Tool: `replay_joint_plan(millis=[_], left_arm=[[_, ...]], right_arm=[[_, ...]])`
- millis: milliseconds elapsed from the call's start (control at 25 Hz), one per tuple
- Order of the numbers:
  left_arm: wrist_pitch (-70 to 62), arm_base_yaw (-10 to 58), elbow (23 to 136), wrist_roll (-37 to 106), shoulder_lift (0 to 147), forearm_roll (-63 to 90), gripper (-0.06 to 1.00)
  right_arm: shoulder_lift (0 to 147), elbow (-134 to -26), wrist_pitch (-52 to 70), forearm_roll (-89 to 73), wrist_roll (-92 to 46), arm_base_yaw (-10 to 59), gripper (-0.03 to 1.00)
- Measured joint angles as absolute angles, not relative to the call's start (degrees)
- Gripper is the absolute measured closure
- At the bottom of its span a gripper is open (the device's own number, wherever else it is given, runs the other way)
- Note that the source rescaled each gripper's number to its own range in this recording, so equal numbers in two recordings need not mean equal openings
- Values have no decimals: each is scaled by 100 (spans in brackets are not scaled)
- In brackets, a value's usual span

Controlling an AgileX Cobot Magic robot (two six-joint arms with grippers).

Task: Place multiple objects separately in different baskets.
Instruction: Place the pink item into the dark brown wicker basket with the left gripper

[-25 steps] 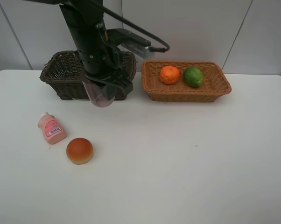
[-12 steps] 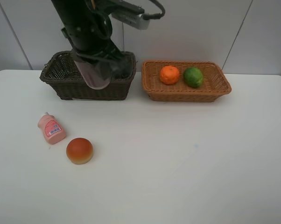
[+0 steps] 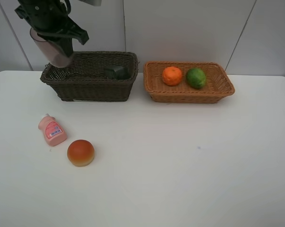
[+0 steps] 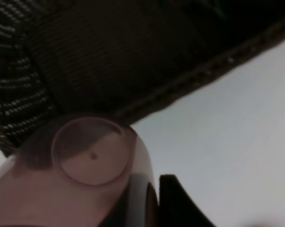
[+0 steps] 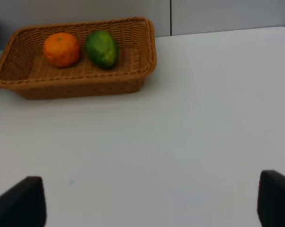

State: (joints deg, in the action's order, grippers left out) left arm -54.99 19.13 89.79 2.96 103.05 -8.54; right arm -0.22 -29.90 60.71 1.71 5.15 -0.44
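Observation:
My left gripper (image 3: 57, 37) is shut on the translucent purple cup (image 3: 49, 49), held tilted above the left end of the dark brown basket (image 3: 88, 87). The left wrist view shows the cup (image 4: 91, 152) close up over the basket (image 4: 133, 56), with one finger (image 4: 176, 204) beside it. A dark grey pump bottle (image 3: 116, 72) lies in that basket. The orange (image 3: 172, 75) and the green fruit (image 3: 196, 77) sit in the light tan basket (image 3: 190, 97). On the table lie the pink bottle (image 3: 51, 130) and the bun (image 3: 80, 152). My right gripper (image 5: 147, 203) stands open over bare table, short of the tan basket (image 5: 76, 86).
A white table (image 3: 180, 165) holds everything, with a grey panelled wall close behind both baskets. The two baskets stand side by side at the back, a narrow gap between them. Pink bottle and bun lie near the left front.
The left arm has carried the cup up and to the left, from in front of the dark basket to above its left end. The grey pump bottle now shows.

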Motion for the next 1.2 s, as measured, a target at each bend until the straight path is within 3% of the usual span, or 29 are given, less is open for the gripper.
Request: replay_joint_plan(millis=[400, 1200], left_arm=[[-4515, 1476, 9022, 333, 10680, -577, 94], [-4463, 1254, 10611, 362, 12694, -256, 94]], right_arm=[[-22, -2990, 6071, 171, 515, -44, 0], [-22, -2990, 6071, 164, 515, -44, 0]])
